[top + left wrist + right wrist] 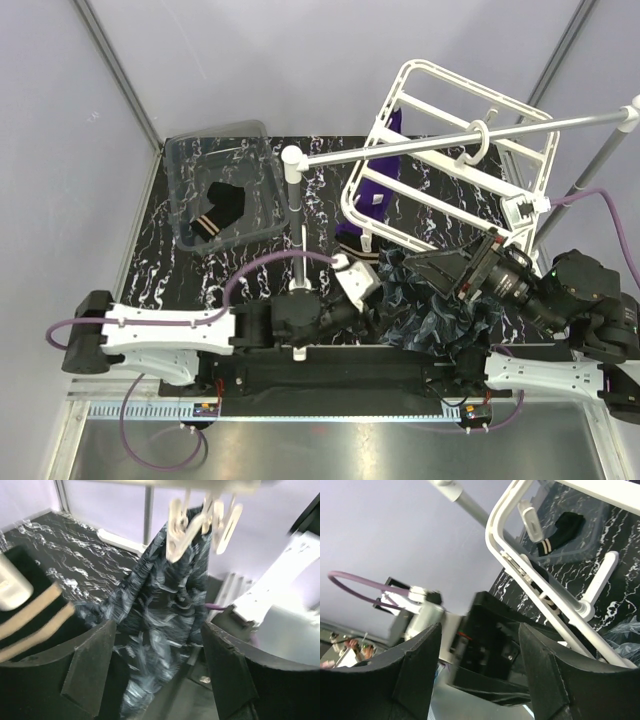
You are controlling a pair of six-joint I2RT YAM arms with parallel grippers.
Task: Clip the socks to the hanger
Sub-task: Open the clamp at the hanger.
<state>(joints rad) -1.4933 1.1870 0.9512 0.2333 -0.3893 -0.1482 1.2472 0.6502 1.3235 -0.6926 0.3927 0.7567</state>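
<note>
Crumpled plastic bag lies below the hanger's (478, 92) near edge. Left fingers (90, 670) released; right fingers (415, 675) released, empty. Next: fetch the striped sock (215, 212) left of the hanger.

clips (176, 534) blurred, their tops cut off (upper edge); striped sock (34, 607) runs off left.

One white hanger (490, 525), far right. One grey rod (570, 123) on two posts (294, 190). One clear bin (215, 132), far left. At least three socks: one black sock (222, 208) in the bin, one striped sock (30, 615) near centre, one purple sock (392, 125) on the frame, perhaps two. One crumpled plastic bag near right. Two arms: left arm (170, 335), right arm (545, 375).
</note>
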